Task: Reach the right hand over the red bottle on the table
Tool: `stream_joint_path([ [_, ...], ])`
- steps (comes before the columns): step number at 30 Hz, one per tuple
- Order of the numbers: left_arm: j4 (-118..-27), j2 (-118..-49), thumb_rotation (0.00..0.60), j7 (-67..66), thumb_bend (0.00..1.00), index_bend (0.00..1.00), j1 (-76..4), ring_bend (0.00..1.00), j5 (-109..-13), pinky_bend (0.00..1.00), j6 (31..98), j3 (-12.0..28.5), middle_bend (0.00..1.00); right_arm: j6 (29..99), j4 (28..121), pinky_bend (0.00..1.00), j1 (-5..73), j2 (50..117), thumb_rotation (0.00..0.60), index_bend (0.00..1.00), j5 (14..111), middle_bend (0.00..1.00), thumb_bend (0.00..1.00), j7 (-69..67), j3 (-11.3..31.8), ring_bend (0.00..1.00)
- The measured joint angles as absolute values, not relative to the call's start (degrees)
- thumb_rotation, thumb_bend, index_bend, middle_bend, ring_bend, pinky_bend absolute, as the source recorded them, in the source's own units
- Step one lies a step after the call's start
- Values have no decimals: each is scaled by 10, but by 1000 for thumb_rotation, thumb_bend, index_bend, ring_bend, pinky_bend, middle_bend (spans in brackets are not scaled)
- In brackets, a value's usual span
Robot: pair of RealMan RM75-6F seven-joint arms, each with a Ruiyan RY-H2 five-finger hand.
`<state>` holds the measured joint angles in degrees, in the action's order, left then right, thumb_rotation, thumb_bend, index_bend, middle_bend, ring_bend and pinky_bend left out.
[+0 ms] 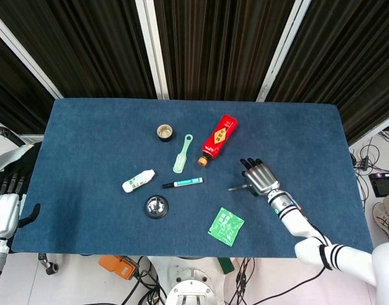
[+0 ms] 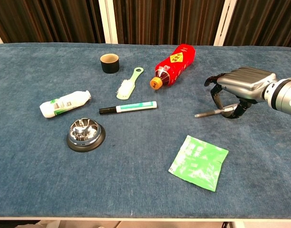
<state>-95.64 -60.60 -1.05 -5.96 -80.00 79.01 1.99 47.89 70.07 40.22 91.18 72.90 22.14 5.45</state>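
Currently your right hand (image 2: 240, 85) hovers palm-down, fingers curled, pinching a slim silver pen (image 2: 209, 113), so it's occupied; the red bottle (image 2: 174, 65) lies on its side ahead-left, well apart.

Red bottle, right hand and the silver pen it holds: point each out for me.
red bottle (image 2: 175, 64), chest view, on its label.
right hand (image 2: 241, 84), chest view, on the back of the hand.
silver pen (image 2: 206, 113), chest view, on its shaft.
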Motion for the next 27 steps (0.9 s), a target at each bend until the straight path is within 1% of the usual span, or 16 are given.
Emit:
stream_joint_path([
  [7, -958, -605, 600, -8, 341, 73, -60, 70, -798, 132, 788, 20, 0, 491, 709, 283, 404, 907, 600, 668, 729, 165, 576, 211, 63, 209],
  [13, -959, -606, 600, -9, 341, 73, -60, 71, -796, 132, 788, 20, 0, 502, 732, 290, 417, 892, 600, 669, 731, 165, 577, 213, 84, 215],
  [19, -957, -608, 600, -16, 341, 73, -61, 71, -794, 132, 787, 22, 0, 493, 757, 315, 459, 876, 600, 667, 717, 164, 577, 231, 129, 239],
  [23, -955, -610, 600, -25, 341, 73, -62, 71, -796, 132, 789, 22, 0, 469, 768, 315, 507, 868, 600, 668, 677, 164, 577, 259, 171, 241],
  [27, -951, -612, 600, -26, 341, 73, -60, 71, -797, 132, 794, 22, 0, 466, 789, 315, 541, 862, 600, 669, 633, 164, 577, 296, 207, 242],
])
